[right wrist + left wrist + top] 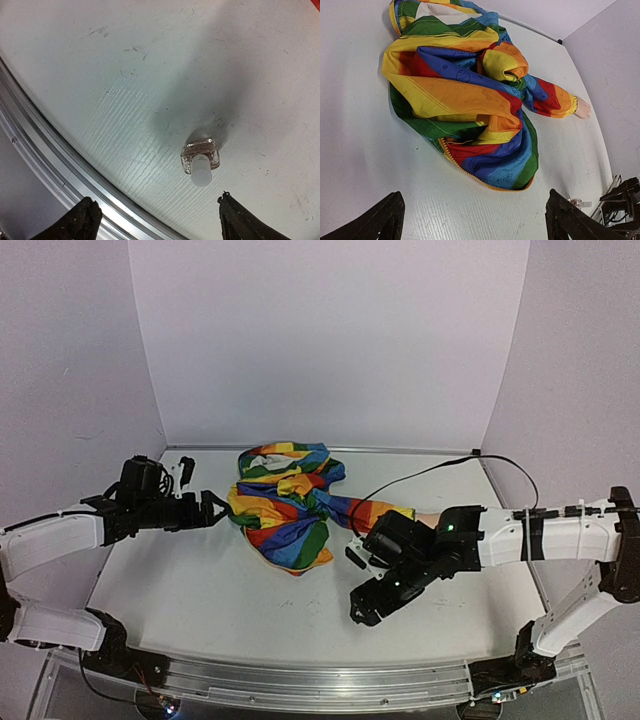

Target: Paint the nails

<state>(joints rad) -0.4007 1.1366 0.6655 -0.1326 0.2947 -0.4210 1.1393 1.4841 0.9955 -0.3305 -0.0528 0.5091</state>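
Overhead and wrist views of a two-arm workstation on a white table [200,610].

A crumpled rainbow-striped garment [285,505] lies at the centre of the far half of the table. One rainbow-striped sleeve [547,97] stretches from it to the right and ends in a small pale peach mannequin hand [581,107], which rests flat on the table. In the overhead view this hand shows only as a peach patch just beyond the right arm's wrist housing. The nails, at the fingertips of this hand, are too small to make out in any view.

The left gripper [475,196] is held at the left of the garment, pointing right towards it. Its jaws are spread wide with nothing between them.

The right gripper [156,200] points down and to the left over the near part of the table, nearer than the mannequin hand and apart from it. Its fingers [85,217] stand apart and grasp nothing. A small clear glass bottle [200,159] with a whitish cap stands on the table just ahead of the gap between them, touching neither.

An aluminium rail [300,680] borders the table's near edge.
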